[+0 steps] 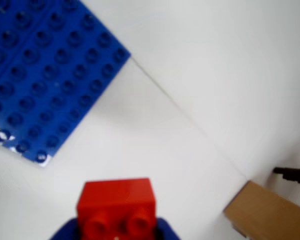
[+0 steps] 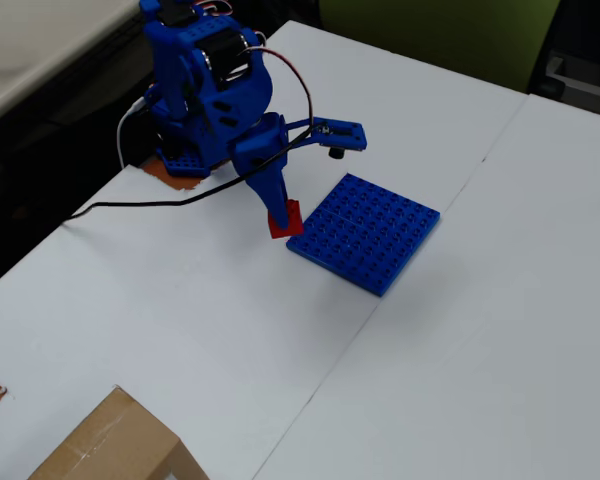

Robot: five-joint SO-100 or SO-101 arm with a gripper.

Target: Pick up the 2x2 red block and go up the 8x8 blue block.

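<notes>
1. The gripper (image 2: 279, 215) is clamped on the red block (image 2: 285, 220); in the wrist view the block (image 1: 117, 205) sits between blue fingers (image 1: 165, 229) at the bottom edge, with two studs facing the camera.
2. In the overhead view the red block is just beside the left corner of the blue plate (image 2: 365, 232); it is held in the air, touching neither the table nor the plate.
3. The blue plate lies flat on the white table (image 2: 500, 330), its studs up; in the wrist view it (image 1: 40, 75) fills the upper left corner, apart from the block.
4. The blue arm (image 2: 205, 80) stands at the table's far left edge in the overhead view, leaning down toward the plate.
5. A cardboard box (image 2: 115, 445) sits at the near edge, well apart from the plate; the wrist view shows its corner (image 1: 267, 212) at lower right.
6. A seam (image 2: 340, 350) runs across the table past the plate.
</notes>
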